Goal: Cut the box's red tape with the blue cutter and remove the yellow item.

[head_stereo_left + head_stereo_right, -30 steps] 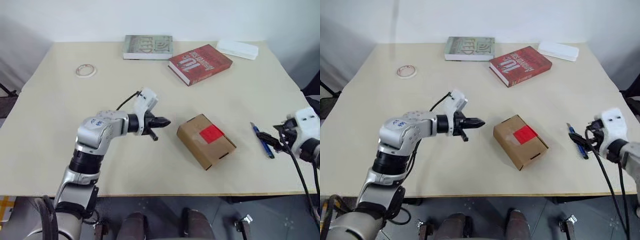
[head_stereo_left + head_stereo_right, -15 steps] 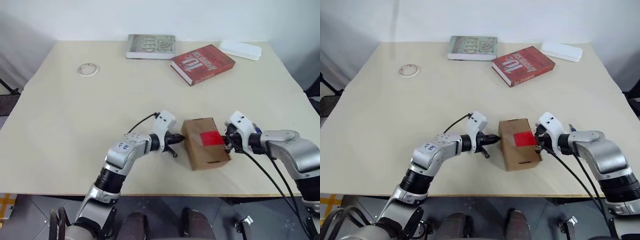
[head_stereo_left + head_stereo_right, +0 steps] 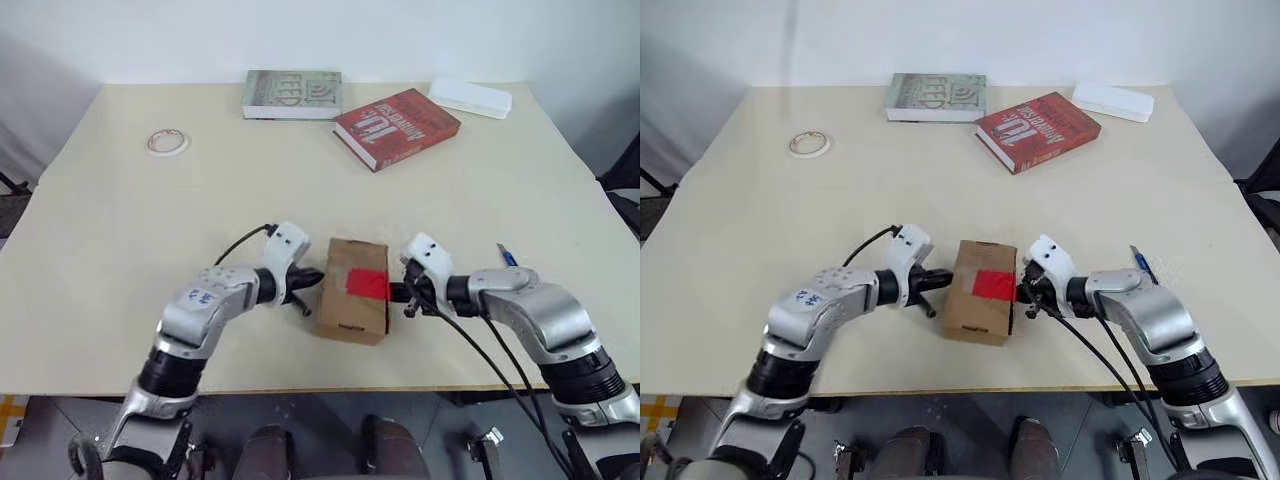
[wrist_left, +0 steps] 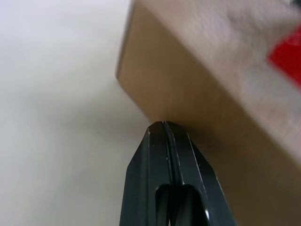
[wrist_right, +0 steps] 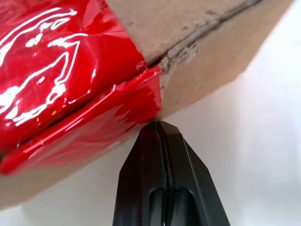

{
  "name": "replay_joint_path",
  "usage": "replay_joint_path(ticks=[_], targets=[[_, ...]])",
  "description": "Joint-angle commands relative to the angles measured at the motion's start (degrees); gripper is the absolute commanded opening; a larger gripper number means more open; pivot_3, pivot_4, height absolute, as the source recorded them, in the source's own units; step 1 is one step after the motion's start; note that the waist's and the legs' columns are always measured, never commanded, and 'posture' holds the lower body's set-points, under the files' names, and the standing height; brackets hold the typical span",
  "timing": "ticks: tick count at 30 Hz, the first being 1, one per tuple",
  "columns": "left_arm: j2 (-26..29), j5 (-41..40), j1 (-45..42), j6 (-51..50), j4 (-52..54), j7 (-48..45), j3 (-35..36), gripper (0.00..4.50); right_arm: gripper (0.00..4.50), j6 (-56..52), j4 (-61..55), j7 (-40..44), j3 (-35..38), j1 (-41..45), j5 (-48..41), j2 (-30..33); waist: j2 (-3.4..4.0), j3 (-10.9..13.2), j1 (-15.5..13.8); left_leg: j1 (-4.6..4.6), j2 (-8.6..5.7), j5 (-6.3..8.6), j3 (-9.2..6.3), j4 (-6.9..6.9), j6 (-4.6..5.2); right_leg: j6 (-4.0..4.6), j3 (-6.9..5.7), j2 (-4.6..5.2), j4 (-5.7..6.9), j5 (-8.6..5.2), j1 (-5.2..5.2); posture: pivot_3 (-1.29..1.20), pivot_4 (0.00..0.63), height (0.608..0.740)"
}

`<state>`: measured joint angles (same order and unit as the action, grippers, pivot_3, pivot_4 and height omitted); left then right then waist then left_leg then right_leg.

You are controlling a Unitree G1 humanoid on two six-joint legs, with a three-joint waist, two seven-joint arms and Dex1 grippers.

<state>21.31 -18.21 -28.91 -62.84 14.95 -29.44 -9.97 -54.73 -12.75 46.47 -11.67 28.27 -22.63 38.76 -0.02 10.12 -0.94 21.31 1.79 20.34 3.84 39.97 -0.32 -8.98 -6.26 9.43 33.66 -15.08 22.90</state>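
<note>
Brown corrugated cardboard box (image 3: 352, 290) lies near the front edge of the pale table (image 3: 130, 220), between the two grippers. Its bright red glossy tape (image 3: 368, 285) crosses the top toward the right side and folds over that edge. The left gripper (image 3: 318, 279) has its two black fingers pressed together, with nothing between them, and the tips touch the left wall of the box. The right gripper (image 3: 393, 292) is also pinched together and empty, its tip right at the taped right edge; the red tape partly hides the flap seam there. The slim blue cutter (image 3: 507, 257) lies on the table right of the box, mostly hidden behind the right arm, so only its far end shows. The box's inside cannot be seen.
</note>
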Motion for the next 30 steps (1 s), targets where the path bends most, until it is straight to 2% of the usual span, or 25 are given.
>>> replay_joint_path(ticks=[1,10,13,16,19,20,23,25,30], targets=[[-0.2,-2.3,0.1,-0.2,2.4,-2.0,-1.1,0.0,0.03,0.1,-4.2,0.8,-0.5,0.3,-1.3,-0.8,-0.01,0.0,-0.4,0.01,0.0,0.0,0.0,0.02,0.0,0.0,0.0,0.0,0.0,0.0,0.0,0.0,0.15,0.74],[2.2,-3.0,-1.7,0.5,1.1,-4.0,1.6,0.0,0.03,1.9,-6.1,1.1,-0.6,-0.4,-0.2,0.3,0.0,0.0,-0.4,0.02,-0.01,0.01,0.0,-0.01,0.01,0.01,0.0,0.0,-0.01,0.0,0.02,0.0,0.15,0.74],[3.3,-5.4,-3.2,0.9,1.2,-6.7,4.8,0.0,0.58,1.2,-4.8,-1.3,0.6,1.2,2.9,2.8,-0.01,0.0,-0.5,0.1,-0.01,0.01,0.01,0.01,0.01,0.01,0.0,0.0,0.0,0.0,0.1,0.0,0.15,0.74],[6.2,-7.8,-4.6,-0.3,0.7,-9.3,7.3,0.0,1.53,1.9,-4.8,-1.4,3.7,1.4,3.8,6.9,-0.01,0.0,-0.4,0.17,-0.01,0.01,0.02,0.04,0.01,0.0,0.01,0.0,-0.01,0.0,0.15,0.0,0.15,0.74],[7.2,-10.2,-6.2,-0.4,0.0,-10.6,9.2,0.0,2.67,1.4,-6.4,-0.6,6.1,1.2,2.7,9.4,-0.01,0.0,-0.4,0.19,-0.01,0.01,0.05,-0.04,0.01,0.0,0.0,0.0,0.01,0.0,0.27,0.0,0.15,0.74],[7.2,-10.9,-6.9,-0.9,-0.3,-10.9,9.8,0.0,2.87,1.0,-6.9,-0.7,6.7,1.3,2.5,9.8,-0.02,0.0,-0.4,0.19,-0.01,0.01,0.05,-0.06,0.0,0.01,0.0,0.0,0.01,0.0,0.27,0.0,0.15,0.74],[5.2,-14.5,-10.7,-3.2,-0.1,-11.3,11.2,0.0,3.82,-1.8,-10.1,-1.7,9.1,2.3,1.1,10.0,-0.06,0.0,-0.5,0.29,-0.01,0.01,0.08,-0.03,0.0,0.0,0.0,0.0,0.04,0.0,0.38,0.0,0.15,0.74],[3.5,-15.4,-12.5,-3.2,-0.4,-10.9,10.3,0.0,4.48,-4.5,-12.6,-3.6,10.3,3.8,-1.5,6.3,-0.06,0.0,-0.4,0.33,-0.01,0.01,0.07,0.02,0.0,0.0,0.0,0.0,0.08,0.0,0.41,0.0,0.15,0.74],[0.6,-16.2,-14.4,-2.7,-2.1,-10.6,8.1,0.0,4.48,-4.7,-11.5,-8.4,8.5,4.8,-0.8,-0.4,-0.06,0.0,-0.4,0.31,0.0,0.0,0.08,0.0,-0.02,0.0,0.01,0.0,0.17,0.0,0.46,0.0,0.15,0.74]])
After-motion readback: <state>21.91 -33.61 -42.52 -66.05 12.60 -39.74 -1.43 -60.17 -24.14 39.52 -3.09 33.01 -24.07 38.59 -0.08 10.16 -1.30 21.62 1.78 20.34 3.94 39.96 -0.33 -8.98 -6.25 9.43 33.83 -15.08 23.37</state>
